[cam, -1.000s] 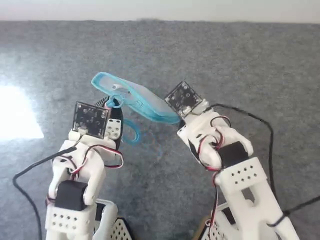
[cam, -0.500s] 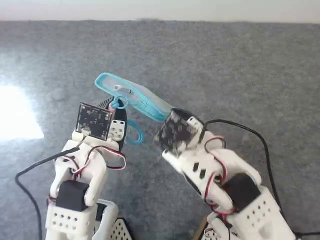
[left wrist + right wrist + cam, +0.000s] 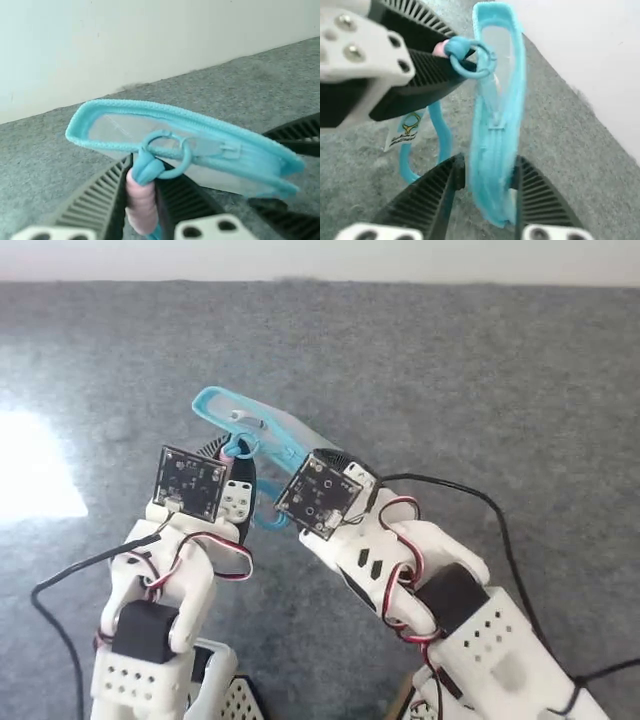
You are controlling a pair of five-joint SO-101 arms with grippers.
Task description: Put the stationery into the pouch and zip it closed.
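Observation:
A clear pouch with a light-blue zip edge hangs tilted above the grey table. My left gripper is shut on the pink and blue strap end that hangs from the ring at one end of the pouch. In the right wrist view my right gripper is closing across the pouch's zip edge, one finger on each side, a little short of the zip slider. The left gripper shows there just beyond. Pale shapes show through the clear side; I cannot tell what they are.
A blue strap loop with a paper tag dangles below the pouch. Grey carpet-like table surface stretches all round, with a pale wall at the far edge. Both arms' bases and cables crowd the near side.
My right arm has swung left along the pouch toward the left gripper, and its wrist now covers the pouch's right end. The left arm and pouch have barely shifted.

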